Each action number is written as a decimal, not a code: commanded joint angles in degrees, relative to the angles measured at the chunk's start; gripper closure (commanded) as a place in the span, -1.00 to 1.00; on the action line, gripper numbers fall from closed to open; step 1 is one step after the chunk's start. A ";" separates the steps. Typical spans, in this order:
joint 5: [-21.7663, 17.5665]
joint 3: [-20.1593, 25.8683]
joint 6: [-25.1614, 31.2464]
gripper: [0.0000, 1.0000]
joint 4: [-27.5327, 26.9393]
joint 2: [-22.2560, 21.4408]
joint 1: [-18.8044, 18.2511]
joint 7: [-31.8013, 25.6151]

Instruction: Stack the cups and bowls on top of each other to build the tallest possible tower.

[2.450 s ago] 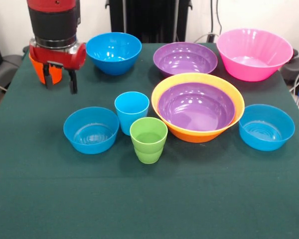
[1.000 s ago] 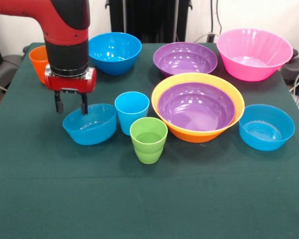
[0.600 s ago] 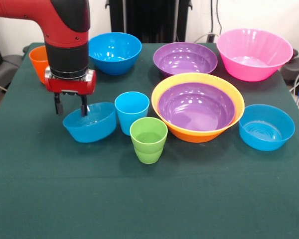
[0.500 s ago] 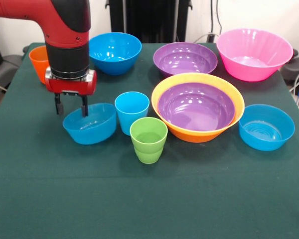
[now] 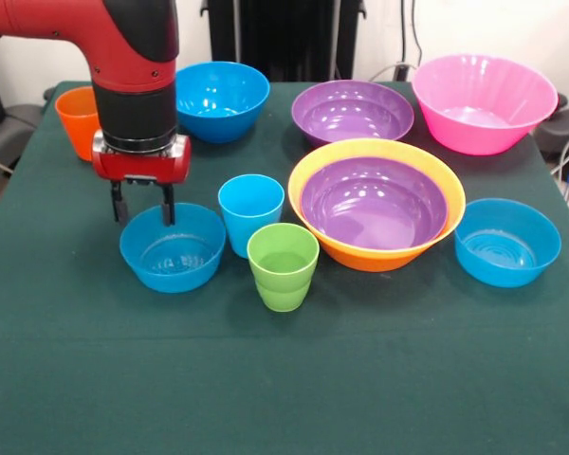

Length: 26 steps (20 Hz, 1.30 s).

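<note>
My gripper (image 5: 143, 210) hangs open over the far left rim of a small blue bowl (image 5: 173, 248), which sits flat on the green cloth. One finger (image 5: 119, 204) is just outside the rim, the other (image 5: 169, 207) at its far edge. Right of that bowl stand the light blue cup (image 5: 250, 213) and the green cup (image 5: 283, 265), close together. The orange cup (image 5: 76, 118) is behind the arm at the far left. A purple bowl (image 5: 375, 204) lies nested in the orange-yellow bowl (image 5: 379, 256). No taller tower shows.
Along the far side stand another blue bowl (image 5: 223, 100), a second purple bowl (image 5: 353, 112) and the pink bowl (image 5: 484, 102). A third blue bowl (image 5: 507, 242) sits at the right. The near half of the table (image 5: 284, 379) is bare cloth.
The gripper came from the orange cup to the small blue bowl and tipped it. It has since shifted slightly right, and the bowl has settled flat again.
</note>
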 commanded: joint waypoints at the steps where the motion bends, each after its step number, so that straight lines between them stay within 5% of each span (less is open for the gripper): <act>1: -3.88 4.89 2.44 1.00 -0.75 -0.22 1.11 -11.97; 26: -4.63 2.60 5.21 1.00 -1.72 -2.72 3.37 -10.21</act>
